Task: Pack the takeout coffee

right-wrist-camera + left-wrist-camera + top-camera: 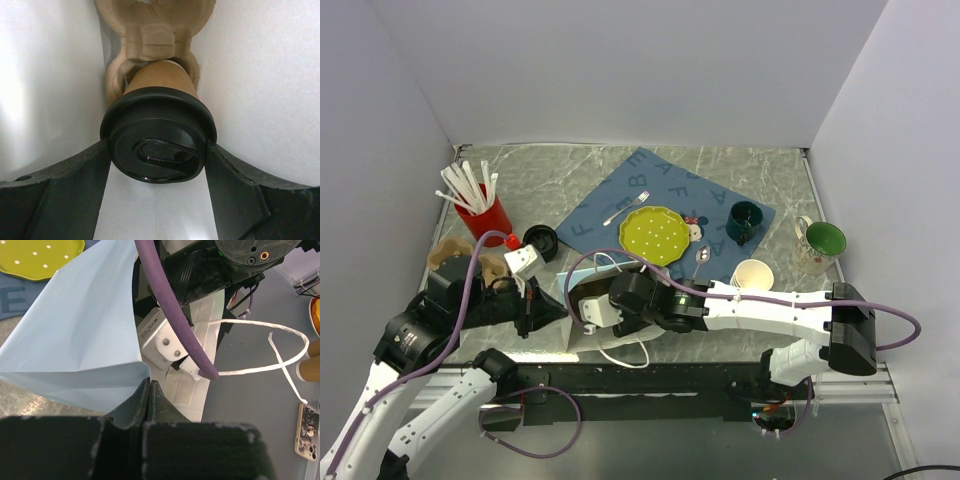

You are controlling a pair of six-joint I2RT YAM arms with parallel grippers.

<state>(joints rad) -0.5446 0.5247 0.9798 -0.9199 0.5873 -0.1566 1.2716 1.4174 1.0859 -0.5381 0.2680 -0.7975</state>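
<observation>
On a marbled grey table (570, 170), a blue letter-print placemat (650, 175) lies angled toward 12 o'clock. A pale paper bag (85, 330) stands upright at the 6 o'clock edge, its mouth facing up. The right arm reaches into the bag from 3 o'clock. Inside, the right gripper (156, 150) grasps the takeout coffee (160, 112), with one finger pressed against each side of the black lid. The tan cup sits in a socket of a moulded pulp carrier (155, 35) deep inside the bag. From 8 o'clock, the left gripper (149, 390) is clenched on the corner of the bag's rim, its jaws fully together, holding the mouth open. One white cord handle (280, 330) loops loosely beside the bag.

A lime dotted plate (653, 234) rests on the placemat's near half. A fork (625, 208) lies at the plate's 10 o'clock and a spoon (701, 258) at its 4 o'clock. A red cup of white stirrers (488, 222) stands at the table's 9 o'clock, with a loose black lid (540, 241) just beside it. A dark green mug (744, 221) sits on the placemat's 3 o'clock corner. A green-lined glass mug (820, 243) stands near the right wall, and a white paper cup (753, 275) stands near the right arm.
</observation>
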